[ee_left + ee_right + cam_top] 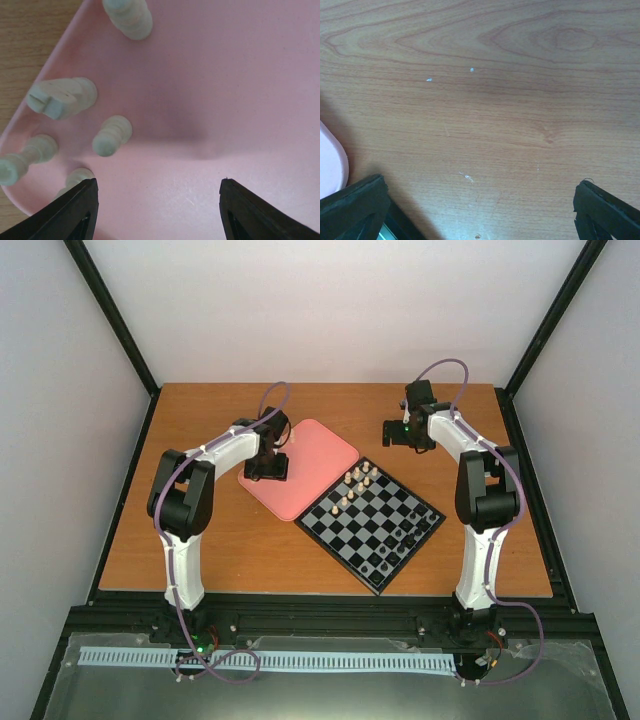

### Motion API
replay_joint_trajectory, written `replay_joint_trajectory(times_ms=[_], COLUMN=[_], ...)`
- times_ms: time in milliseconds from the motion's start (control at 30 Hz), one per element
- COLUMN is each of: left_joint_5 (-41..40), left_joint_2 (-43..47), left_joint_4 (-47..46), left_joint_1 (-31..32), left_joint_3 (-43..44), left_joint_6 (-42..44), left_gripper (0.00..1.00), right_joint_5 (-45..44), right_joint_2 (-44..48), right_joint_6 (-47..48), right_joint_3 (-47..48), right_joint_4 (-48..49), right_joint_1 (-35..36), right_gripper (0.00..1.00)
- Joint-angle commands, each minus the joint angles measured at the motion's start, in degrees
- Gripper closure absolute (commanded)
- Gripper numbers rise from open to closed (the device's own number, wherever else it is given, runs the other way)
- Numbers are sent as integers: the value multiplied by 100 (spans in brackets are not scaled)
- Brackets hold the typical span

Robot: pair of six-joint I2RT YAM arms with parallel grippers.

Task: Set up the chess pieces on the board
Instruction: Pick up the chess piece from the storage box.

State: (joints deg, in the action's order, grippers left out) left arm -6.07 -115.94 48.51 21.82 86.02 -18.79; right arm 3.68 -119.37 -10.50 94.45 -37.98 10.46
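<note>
1. Left gripper (157, 189), jaws apart and empty, hangs over the pink tray (225, 75); chess pieces (112, 135) lie ahead-left of it
2. Right gripper (479, 182), jaws wide apart, hovers over the table (495, 100); board (371, 521) lies behind-left

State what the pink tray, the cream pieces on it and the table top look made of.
Pink rounded tray: probably moulded plastic, matte with a soft sheen, no grain. Small cream chess pieces: likely plastic, smooth and evenly coloured; painted wood cannot be ruled out. Brown table top: wood or wood-look laminate, grain rings visible, satin finish.
</note>
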Motion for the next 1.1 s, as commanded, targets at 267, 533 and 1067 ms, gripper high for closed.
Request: replay_joint_trajectory(times_ms=[267, 533, 1067], left_joint_5=[-214, -311, -297], left_joint_2=[-287, -407, -490], left_joint_4=[-136, -148, -233], left_joint_1=[-148, -220, -275], left_joint_3=[481, 492, 520], left_joint_6=[79, 60, 33], left_gripper=[36, 39, 55], right_joint_5=[-13, -60, -22], right_joint_2=[-253, -256, -341], right_joint_6=[39, 54, 55], right_joint_3=[349, 332, 371], right_joint_4=[-113, -114, -146], right_joint_1=[-53, -61, -62], right_gripper=[0, 0, 0])
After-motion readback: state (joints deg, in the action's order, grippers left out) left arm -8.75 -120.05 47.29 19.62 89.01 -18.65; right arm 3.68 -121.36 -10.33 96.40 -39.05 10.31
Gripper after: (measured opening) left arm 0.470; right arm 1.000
